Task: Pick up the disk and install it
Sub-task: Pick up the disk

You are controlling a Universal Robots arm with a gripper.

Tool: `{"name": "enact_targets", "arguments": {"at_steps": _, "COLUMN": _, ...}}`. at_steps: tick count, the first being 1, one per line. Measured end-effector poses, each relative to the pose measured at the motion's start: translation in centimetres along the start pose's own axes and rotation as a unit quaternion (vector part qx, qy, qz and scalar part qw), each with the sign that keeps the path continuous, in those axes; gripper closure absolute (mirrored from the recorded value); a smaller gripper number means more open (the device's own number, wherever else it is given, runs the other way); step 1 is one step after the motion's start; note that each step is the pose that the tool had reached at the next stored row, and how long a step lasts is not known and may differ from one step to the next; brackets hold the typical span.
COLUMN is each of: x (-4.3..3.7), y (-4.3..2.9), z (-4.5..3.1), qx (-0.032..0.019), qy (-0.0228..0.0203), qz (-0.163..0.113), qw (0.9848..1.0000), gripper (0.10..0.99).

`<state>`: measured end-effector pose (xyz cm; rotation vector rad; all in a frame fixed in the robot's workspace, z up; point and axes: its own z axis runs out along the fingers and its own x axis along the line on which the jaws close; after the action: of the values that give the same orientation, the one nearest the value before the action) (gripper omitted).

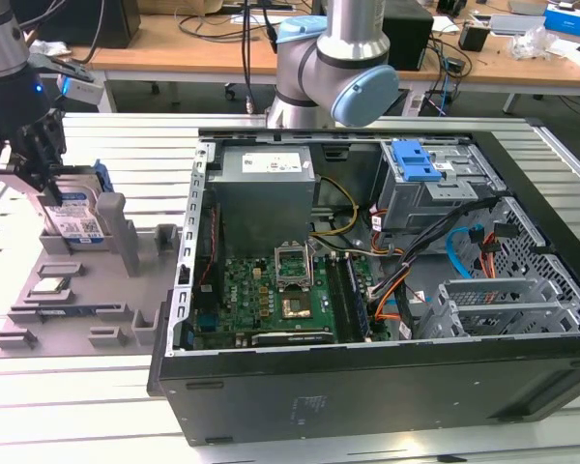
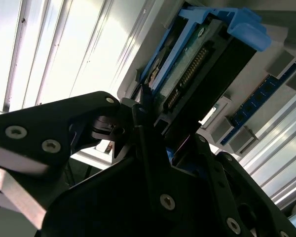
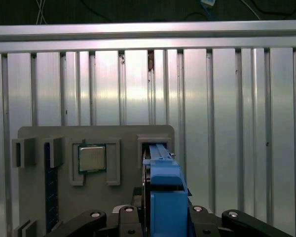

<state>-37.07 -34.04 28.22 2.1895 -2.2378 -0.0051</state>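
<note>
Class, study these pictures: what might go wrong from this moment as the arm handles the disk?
1. The disk stands upright in a slot of the grey holder, with the gripper at it. A tilted pull might jam it or drag the holder.
2. Loose cables lie beside the drive cage in the computer case and might snag the disk.

Workbench scene: a slotted aluminium table (image 1: 77, 416), its ribbed profiles running side by side, carries two loads. Toward the exterior view's left a flat grey plate (image 1: 97, 280) lies flush on the slats, its moulded pockets and posts facing up. Just beside it, toward the exterior view's right, an open black computer case (image 1: 367, 391) rests on its side with its interior facing up, covering much of the surface. Bare slats show around both.
</note>
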Motion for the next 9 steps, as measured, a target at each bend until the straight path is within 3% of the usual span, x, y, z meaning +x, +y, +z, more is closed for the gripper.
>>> {"name": "enact_targets", "arguments": {"at_steps": 4, "x": 0.00, "y": 0.00, "z": -0.18, "qx": 0.0000, "qy": -0.0001, "qz": 0.000, "qw": 1.0000, "gripper": 0.722}}
{"name": "enact_targets", "arguments": {"at_steps": 9, "x": 0.00, "y": 0.01, "z": -1.08, "qx": 0.0000, "qy": 0.0000, "qz": 0.000, "qw": 1.0000, "gripper": 0.722}}
